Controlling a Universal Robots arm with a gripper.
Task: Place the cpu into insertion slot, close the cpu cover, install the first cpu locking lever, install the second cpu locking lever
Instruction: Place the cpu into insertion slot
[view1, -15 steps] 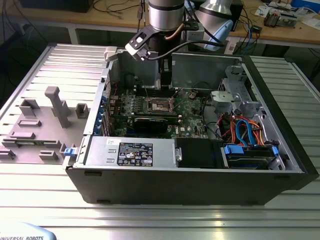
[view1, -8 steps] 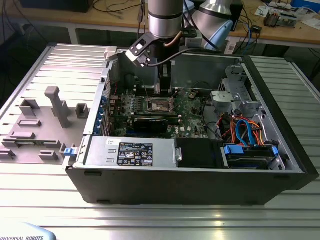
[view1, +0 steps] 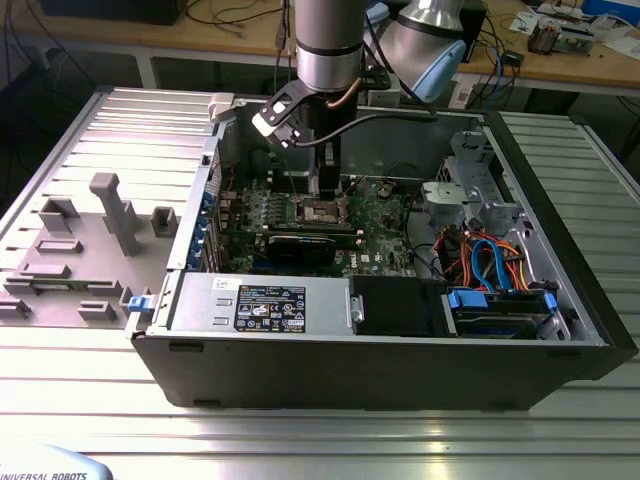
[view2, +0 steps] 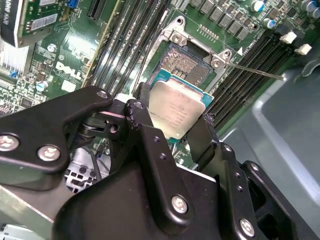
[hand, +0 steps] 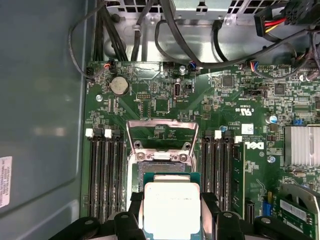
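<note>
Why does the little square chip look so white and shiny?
In the first wrist view, light bounces off the metal top of the chip in the gripper, washing it nearly white; in the second wrist view it looks duller grey; in the exterior view the computer case is dim inside, while the table gleams.

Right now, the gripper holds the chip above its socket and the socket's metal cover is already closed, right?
Not quite. The cpu cover is open, swung up off the insertion slot, as the first wrist view shows. The gripper does hold the cpu above that slot.
</note>
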